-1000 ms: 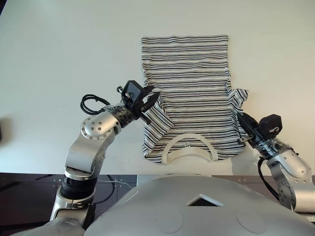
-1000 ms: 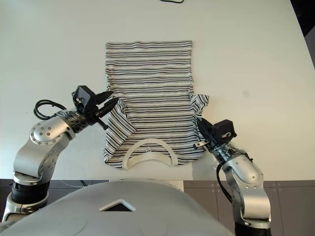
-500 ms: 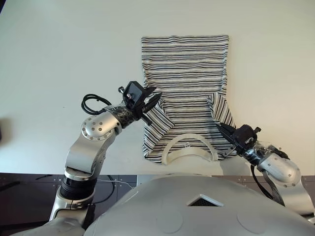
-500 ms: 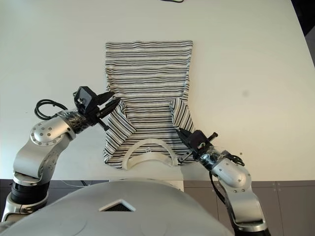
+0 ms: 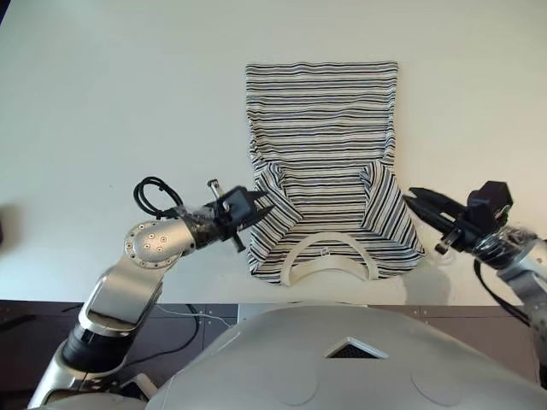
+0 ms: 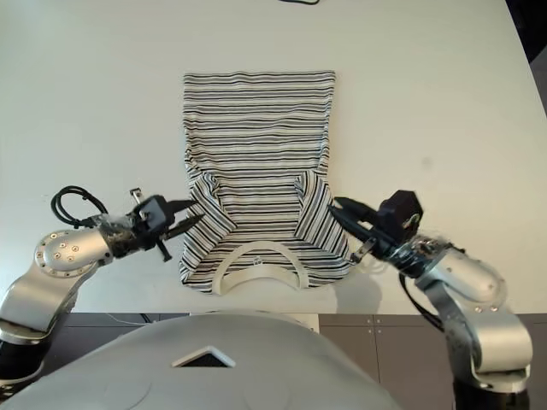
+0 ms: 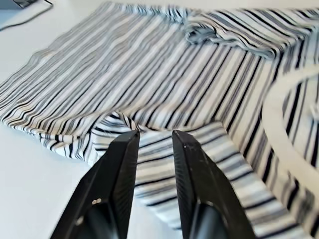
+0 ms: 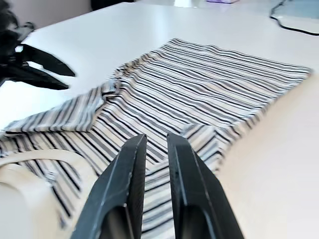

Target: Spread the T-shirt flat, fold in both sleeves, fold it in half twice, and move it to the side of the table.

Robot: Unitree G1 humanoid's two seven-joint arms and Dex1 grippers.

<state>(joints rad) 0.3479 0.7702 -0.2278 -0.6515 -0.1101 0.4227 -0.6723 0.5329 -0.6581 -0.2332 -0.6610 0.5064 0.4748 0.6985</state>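
The striped T-shirt (image 5: 325,128) lies on the white table (image 5: 111,102), collar nearest the robot, both sleeves folded in over the chest. The left gripper (image 5: 265,205) hovers at its left edge, the right gripper (image 5: 408,197) just off its right edge. Both have fingers slightly parted, holding nothing.

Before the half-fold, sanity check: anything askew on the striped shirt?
Minor only. The black-and-white striped T-shirt lies flat on the white table, both sleeves folded in. The left sleeve is slightly rumpled where its fold meets the shirt's edge; the right sleeve lies smoother. Nothing else stands out.
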